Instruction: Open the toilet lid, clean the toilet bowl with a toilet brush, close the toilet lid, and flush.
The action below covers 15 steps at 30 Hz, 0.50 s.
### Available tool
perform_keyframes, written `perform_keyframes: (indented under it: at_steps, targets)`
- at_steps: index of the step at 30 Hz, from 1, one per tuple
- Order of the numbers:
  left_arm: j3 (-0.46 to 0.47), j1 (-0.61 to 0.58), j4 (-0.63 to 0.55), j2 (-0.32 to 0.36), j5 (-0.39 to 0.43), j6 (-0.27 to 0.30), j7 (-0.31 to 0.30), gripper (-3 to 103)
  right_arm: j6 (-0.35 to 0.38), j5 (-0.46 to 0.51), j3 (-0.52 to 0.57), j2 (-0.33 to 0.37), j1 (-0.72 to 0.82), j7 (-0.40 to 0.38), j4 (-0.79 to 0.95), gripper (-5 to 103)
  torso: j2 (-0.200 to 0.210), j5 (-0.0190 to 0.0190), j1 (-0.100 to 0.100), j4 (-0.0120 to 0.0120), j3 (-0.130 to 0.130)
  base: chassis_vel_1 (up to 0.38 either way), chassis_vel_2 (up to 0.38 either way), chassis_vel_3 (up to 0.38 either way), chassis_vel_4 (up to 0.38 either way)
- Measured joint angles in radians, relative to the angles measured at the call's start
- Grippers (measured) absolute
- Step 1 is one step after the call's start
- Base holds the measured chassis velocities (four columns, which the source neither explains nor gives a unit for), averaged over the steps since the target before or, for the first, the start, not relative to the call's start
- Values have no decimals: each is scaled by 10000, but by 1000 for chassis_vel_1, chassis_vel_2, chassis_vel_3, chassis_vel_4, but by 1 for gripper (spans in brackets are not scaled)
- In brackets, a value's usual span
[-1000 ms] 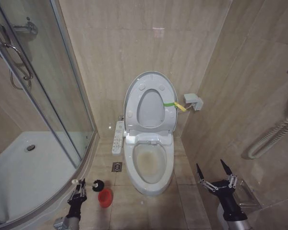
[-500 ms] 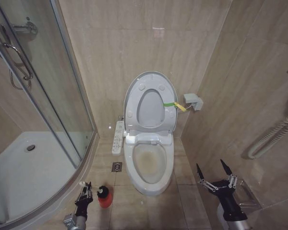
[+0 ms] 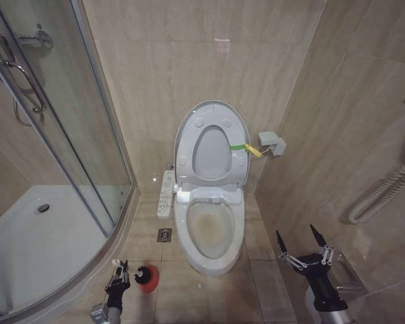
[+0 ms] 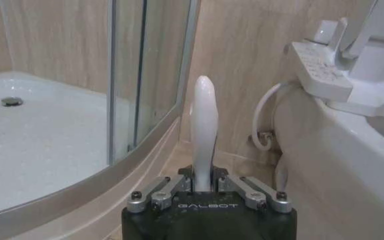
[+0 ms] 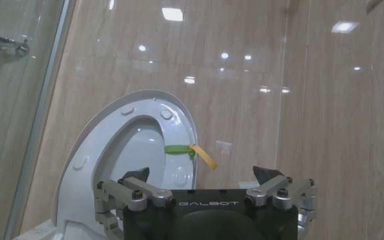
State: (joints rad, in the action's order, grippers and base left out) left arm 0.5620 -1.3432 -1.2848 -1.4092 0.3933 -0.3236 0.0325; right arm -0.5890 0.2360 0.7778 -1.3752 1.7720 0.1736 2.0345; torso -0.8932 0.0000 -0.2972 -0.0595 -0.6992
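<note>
Shower tray (image 3: pixel 34 236): curved white tray behind glass panels, at the robot's left; round drain (image 3: pixel 43 208) in its floor.
Toilet bowl (image 3: pixel 210 233): white elongated bowl against the back wall, centre of the head view; yellowish-brown staining inside.
Toilet lid (image 3: pixel 211 145): raised upright against the back wall, underside facing the robot, small round bumpers visible. The seat ring (image 3: pixel 211 156) is raised with it and lies against the lid.
Green and yellow strap (image 3: pixel 246 148): fastened at the lid's right edge, its yellow end hanging toward the wall.
Control panel (image 3: pixel 166 193): long white panel with buttons, attached beside the bowl on its left side.
Right gripper (image 3: pixel 301 238): hangs low at the robot's right, well apart from the bowl; jaws spread wide, nothing between them.
Left gripper (image 3: pixel 121 272): low over the floor at the robot's left, just beside the red cup holder; jaws closed narrow on the brush handle.
Toilet brush (image 4: pixel 204 130): pale handle clamped in the left jaws, standing out beyond them in the left wrist view; dark bristle head (image 3: pixel 144 273) sits at the holder's mouth.
Red cup holder (image 3: pixel 148 279): stands on the floor tiles left of the bowl, near the shower kerb.
Floor drain (image 3: pixel 164 234): small square grate between the holder and the bowl.
</note>
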Motion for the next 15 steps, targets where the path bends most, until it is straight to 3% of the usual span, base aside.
perform_keyframes:
  at_steps: [15]
  targets:
    - [34,355,1043,175,-415,-550,189,18,0,0,0,0,0,0,0,100,0,0,0,0,0,0,0,0,0]
